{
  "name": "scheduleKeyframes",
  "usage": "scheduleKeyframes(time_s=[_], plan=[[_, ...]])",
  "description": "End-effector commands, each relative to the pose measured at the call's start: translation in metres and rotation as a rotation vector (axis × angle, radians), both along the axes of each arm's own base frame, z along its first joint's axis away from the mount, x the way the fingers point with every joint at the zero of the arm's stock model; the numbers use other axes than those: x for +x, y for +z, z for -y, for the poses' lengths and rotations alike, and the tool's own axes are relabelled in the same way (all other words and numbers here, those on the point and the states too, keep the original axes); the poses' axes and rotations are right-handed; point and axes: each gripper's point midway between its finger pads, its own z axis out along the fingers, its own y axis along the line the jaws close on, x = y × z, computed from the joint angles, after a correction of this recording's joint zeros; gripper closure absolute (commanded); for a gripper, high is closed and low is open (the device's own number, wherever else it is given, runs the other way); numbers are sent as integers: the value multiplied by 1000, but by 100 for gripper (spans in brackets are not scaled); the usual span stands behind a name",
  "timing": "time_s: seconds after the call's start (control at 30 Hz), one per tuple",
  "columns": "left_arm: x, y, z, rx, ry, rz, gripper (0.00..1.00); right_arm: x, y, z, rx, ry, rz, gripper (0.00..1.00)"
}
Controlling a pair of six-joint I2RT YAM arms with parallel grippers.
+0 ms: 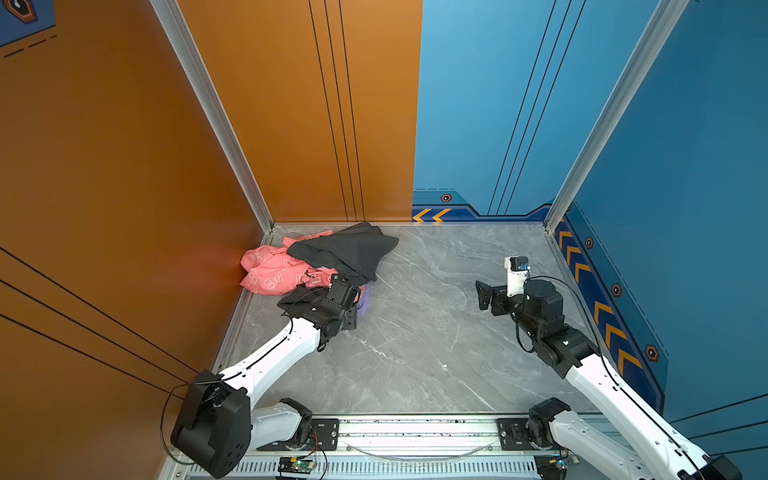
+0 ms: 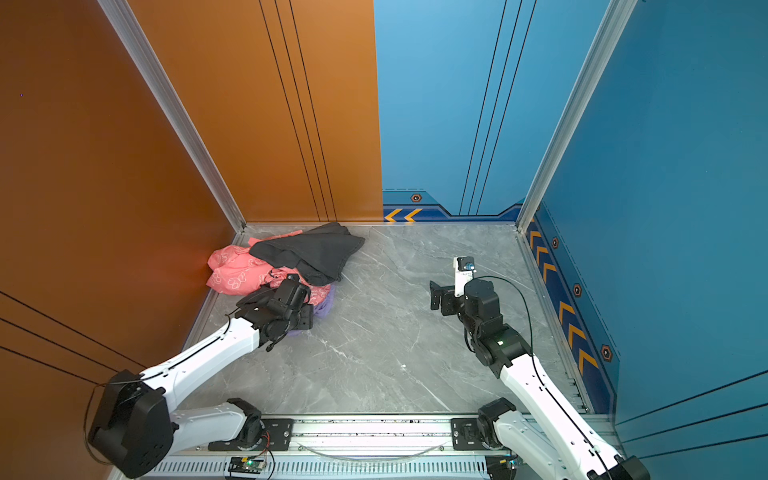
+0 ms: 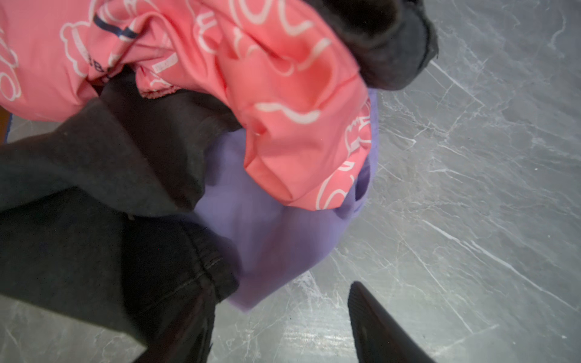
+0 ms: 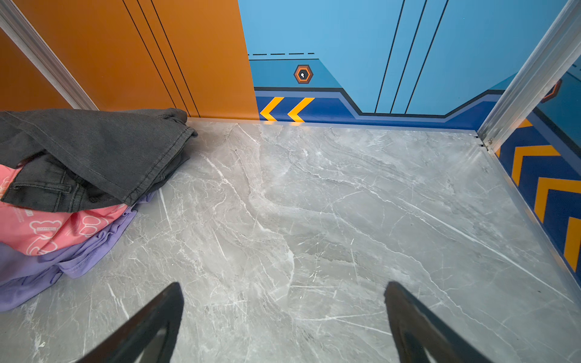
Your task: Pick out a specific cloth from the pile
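Grey marble-patterned worktop (image 1: 415, 340) covered the floor of the booth. The lavender cloth (image 3: 267, 226) lay flat on it at the bottom of the pile (image 1: 307, 266), in the far left corner. Its plain purple edge stuck out on the near, open side of the heap. In both top views only a sliver of it showed beside the left arm's wrist (image 2: 322, 309). The coral-pink cloth (image 3: 283, 94), with its white outline prints, sat bunched directly on top of the lavender. The charcoal-grey cloth (image 1: 345, 249) was draped over the pink, and another dark fold overlapped the lavender's edge in the left wrist view. The left pincer (image 3: 278, 294) was down at that exposed edge with its jaws apart. A corner of the lavender lay between the fingers, and nothing was gripped. One finger (image 3: 377, 330) stood over bare marble. The other was a dark blur against the grey fold, so whether it touched the fabric could not be told. The right pincer (image 4: 283, 284) hung well apart from the heap on the right side of the worktop. Its jaws were spread wide over bare stone, and it held nothing. An orange wall (image 1: 124, 166) stood behind and beside the pile, and a blue wall (image 1: 498, 104) closed off the rest of the booth.
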Motion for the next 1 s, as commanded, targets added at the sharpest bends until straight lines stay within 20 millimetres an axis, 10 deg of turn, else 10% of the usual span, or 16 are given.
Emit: scheduleKeyframes(time_s=[0.0, 0.97], plan=[[2, -1, 0, 97, -54, -30, 34, -5, 5, -1, 20, -1, -2, 0], [27, -40, -7, 282, -75, -129, 69, -8, 3, -2, 93, -3, 10, 0]])
